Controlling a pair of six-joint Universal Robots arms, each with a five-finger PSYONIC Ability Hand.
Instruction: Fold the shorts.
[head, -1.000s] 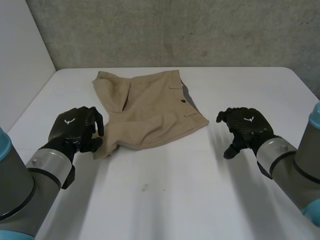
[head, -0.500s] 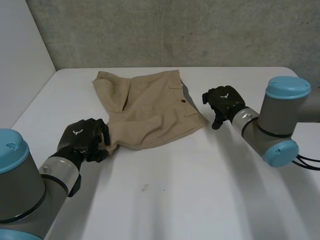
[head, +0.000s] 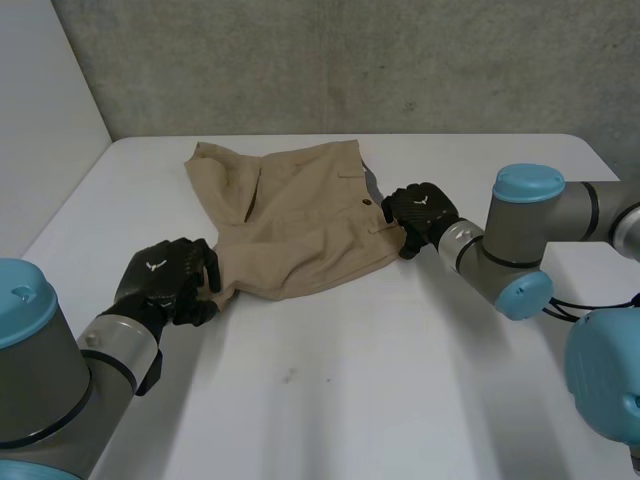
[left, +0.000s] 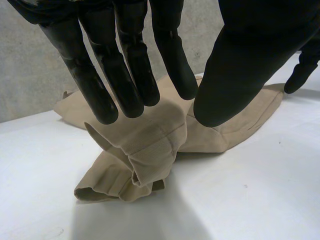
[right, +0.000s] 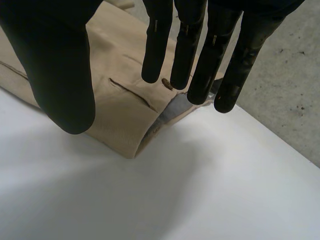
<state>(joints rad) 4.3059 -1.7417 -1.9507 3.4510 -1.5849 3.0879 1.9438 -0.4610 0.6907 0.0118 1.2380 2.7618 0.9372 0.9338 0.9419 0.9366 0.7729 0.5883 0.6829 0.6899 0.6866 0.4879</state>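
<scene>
Tan cotton shorts (head: 300, 215) lie flat on the white surface (head: 360, 390), toward its far middle, with the near-left leg corner rumpled into folds. Left hand (left: 125, 75) hangs over that rumpled corner, fingers straight, thumb apart, gripping nothing. Right hand (right: 187, 50) is poised over the shorts' right edge by the buttoned pocket, fingers extended and spread, holding nothing.

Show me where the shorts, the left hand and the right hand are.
shorts (head: 300, 225), head view, middle of the tan cloth.
left hand (head: 158, 275), head view, back of the hand.
right hand (head: 425, 208), head view, back of the hand.
</scene>
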